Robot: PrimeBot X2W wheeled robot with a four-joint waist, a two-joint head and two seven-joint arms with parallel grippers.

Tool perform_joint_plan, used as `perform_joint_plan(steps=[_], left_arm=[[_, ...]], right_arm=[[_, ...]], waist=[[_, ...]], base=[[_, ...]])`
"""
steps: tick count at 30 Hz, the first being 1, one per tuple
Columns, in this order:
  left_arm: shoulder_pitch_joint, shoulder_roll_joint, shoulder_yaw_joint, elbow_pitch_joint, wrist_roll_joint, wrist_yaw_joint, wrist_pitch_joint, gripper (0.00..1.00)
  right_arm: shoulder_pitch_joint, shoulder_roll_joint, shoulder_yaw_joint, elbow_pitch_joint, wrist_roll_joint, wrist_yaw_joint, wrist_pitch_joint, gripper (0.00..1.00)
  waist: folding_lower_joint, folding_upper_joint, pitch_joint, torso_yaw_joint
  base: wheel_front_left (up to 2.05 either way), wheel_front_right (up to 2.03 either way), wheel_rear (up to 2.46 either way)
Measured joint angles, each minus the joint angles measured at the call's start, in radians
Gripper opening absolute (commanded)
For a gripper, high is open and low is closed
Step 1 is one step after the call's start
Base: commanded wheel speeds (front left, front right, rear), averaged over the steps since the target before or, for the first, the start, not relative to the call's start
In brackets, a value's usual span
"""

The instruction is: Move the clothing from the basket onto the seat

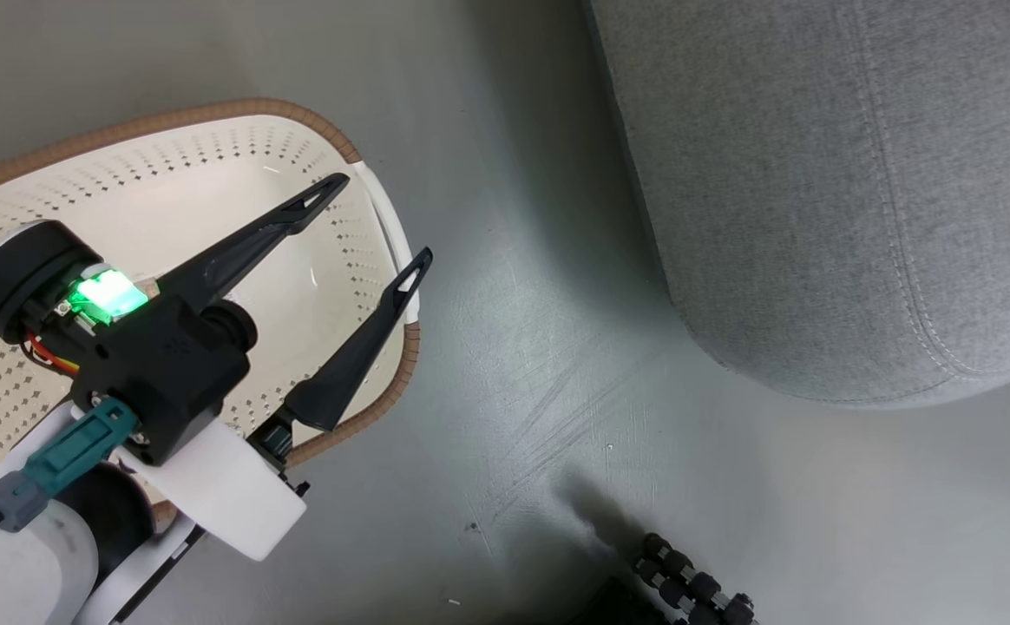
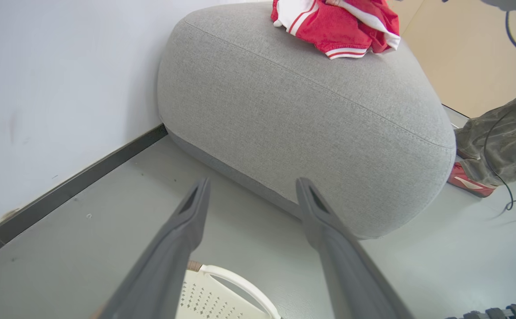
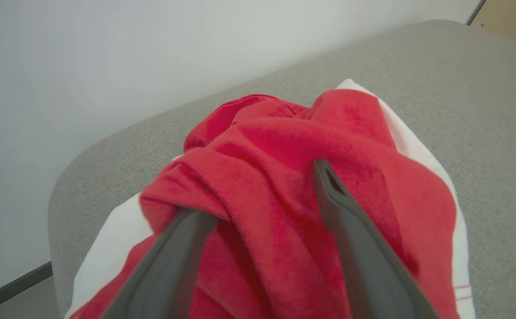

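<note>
L hand [image 1: 377, 220] wide open, empty, over basket [image 1: 210, 156]. R hand [image 3: 258, 190] spread wide, no grip, tips against clothes [image 3: 284, 133]. Clothes heaped atop seat [image 3: 462, 88]; basket on floor [image 1: 514, 391] nearby.

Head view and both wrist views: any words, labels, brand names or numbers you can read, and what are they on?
No readable text in these views.
Left gripper: a faint mark on its black housing, too small to read.
Clothing: white stripes and panels, no lettering visible.
Basket and seat: plain, no labels visible.
</note>
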Motion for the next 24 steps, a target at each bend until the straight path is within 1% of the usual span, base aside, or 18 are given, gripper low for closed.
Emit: perform_joint_plan(steps=[6,10,18,24], left_arm=[[0.000,0.004,0.001,0.016,0.000,-0.005,-0.017,1.00],[0.000,0.006,0.003,0.024,0.000,-0.012,-0.028,1.00],[0.001,-0.001,0.016,0.051,-0.002,-0.012,-0.061,1.00],[0.022,-0.015,0.041,0.073,-0.003,-0.002,-0.098,1.00]], right_arm=[[0.065,0.004,0.000,-0.062,-0.026,0.000,-0.012,1.00],[0.118,0.027,0.007,-0.099,-0.027,0.000,-0.021,1.00],[0.194,0.058,0.071,-0.144,-0.013,0.000,-0.038,1.00],[0.248,0.060,0.165,-0.193,-0.004,0.000,-0.054,1.00]], waist=[[0.0000,-0.0001,-0.019,-0.023],[0.0000,-0.0001,-0.036,-0.036],[0.0000,-0.0001,-0.079,-0.051],[0.0000,-0.0001,-0.117,-0.051]], base=[[0.00,0.00,0.00],[0.00,0.00,0.00],[0.00,0.00,0.00],[0.00,0.00,0.00]])
